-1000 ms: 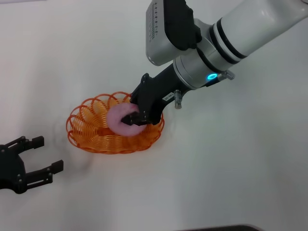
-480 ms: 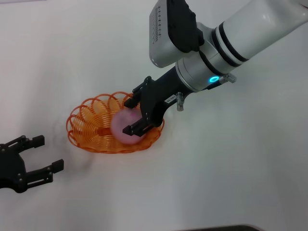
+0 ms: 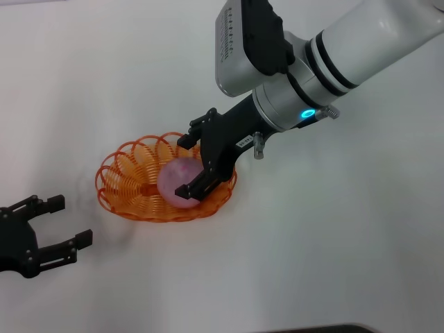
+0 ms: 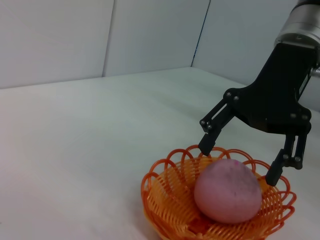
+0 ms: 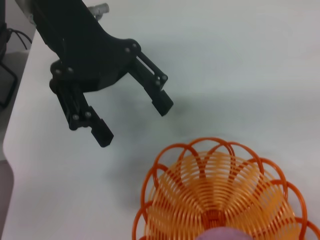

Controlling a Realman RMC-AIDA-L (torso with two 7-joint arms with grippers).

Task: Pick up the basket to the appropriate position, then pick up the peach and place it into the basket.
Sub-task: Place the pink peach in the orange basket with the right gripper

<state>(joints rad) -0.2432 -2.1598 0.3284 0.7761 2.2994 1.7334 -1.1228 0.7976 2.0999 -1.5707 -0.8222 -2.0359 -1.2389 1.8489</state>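
The orange wire basket stands on the white table, left of centre. The pink-purple peach lies inside it, on its right side. My right gripper is open just above the peach, with one finger on either side and neither pressing on it. The left wrist view shows the same: the peach rests in the basket below the spread right gripper. My left gripper is open and empty on the table, left of and nearer than the basket. It also shows in the right wrist view, beyond the basket.
The white table holds nothing else. My right arm reaches in from the upper right over the basket's far side. The table's near edge shows at the bottom.
My right gripper has opened and let go of the peach, which now lies lower in the basket. The gripper has come down slightly. The left arm has not moved.
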